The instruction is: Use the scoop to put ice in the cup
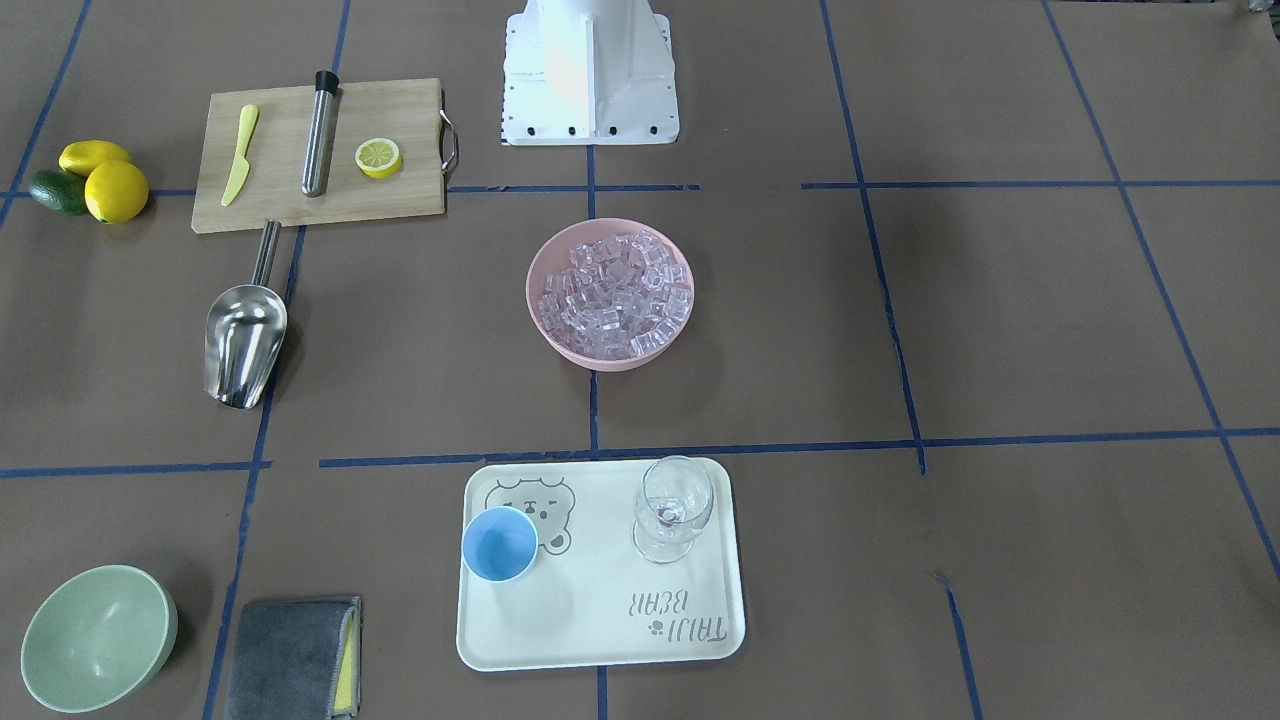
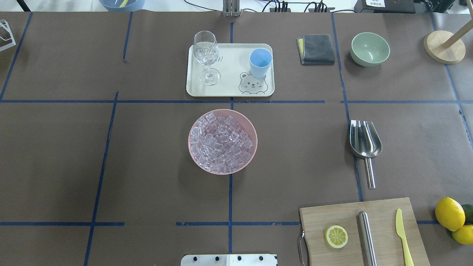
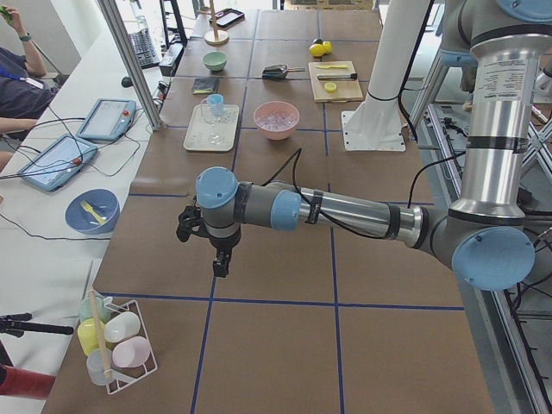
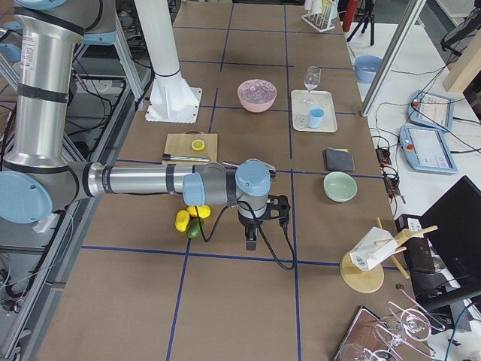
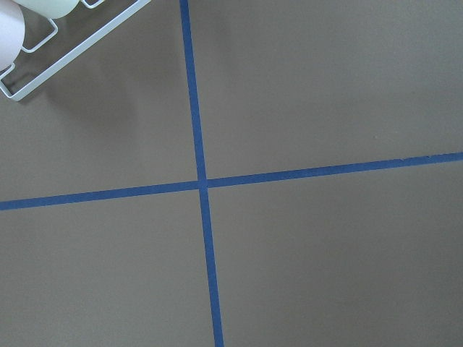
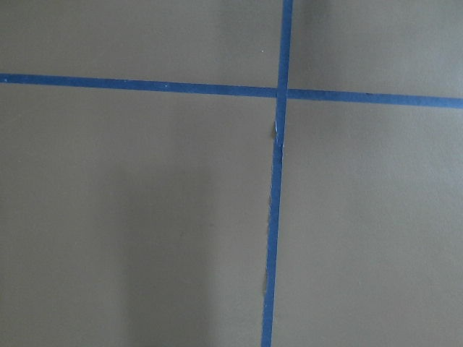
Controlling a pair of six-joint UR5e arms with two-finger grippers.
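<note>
Scoop lies on bench, robot's right side, nothing holding it. Ice fills pink bowl. Cup stands on tray. Left gripper & right gripper: can't tell if apart or together.

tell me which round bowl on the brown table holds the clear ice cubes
The pink bowl in the middle, heaped with clear ice cubes; the pale green bowl beside the grey cloth is empty.
</note>
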